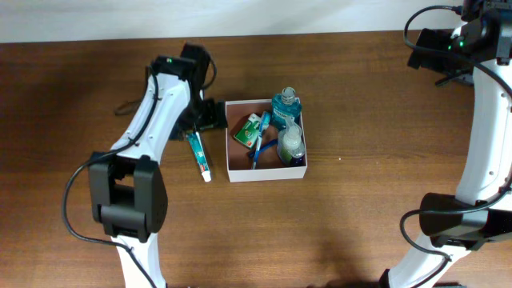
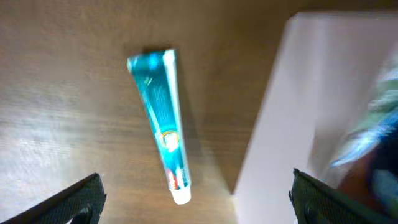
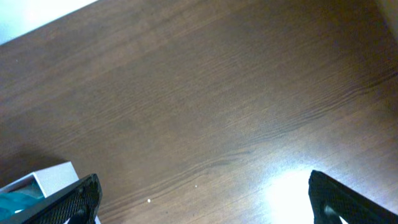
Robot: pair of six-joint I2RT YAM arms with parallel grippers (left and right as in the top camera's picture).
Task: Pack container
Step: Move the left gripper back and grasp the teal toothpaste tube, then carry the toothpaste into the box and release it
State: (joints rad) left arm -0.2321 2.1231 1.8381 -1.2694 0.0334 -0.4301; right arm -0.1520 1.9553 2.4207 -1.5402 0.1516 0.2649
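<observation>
- Dark wood bench point(image 1: 360, 120); a pale wall strip runs along the top of the overhead view.
- Container point(image 1: 268, 173) sits mid-bench; the overhead view shows the mouthwash bottle point(image 1: 286, 106) and other toiletries inside.
- Left wrist view: left gripper point(image 2: 196, 179) wide open, empty, above a toothpaste tube point(image 2: 163, 118) beside the container wall.
- Right gripper point(image 3: 203, 180) wide open, empty, well apart from the container.
</observation>
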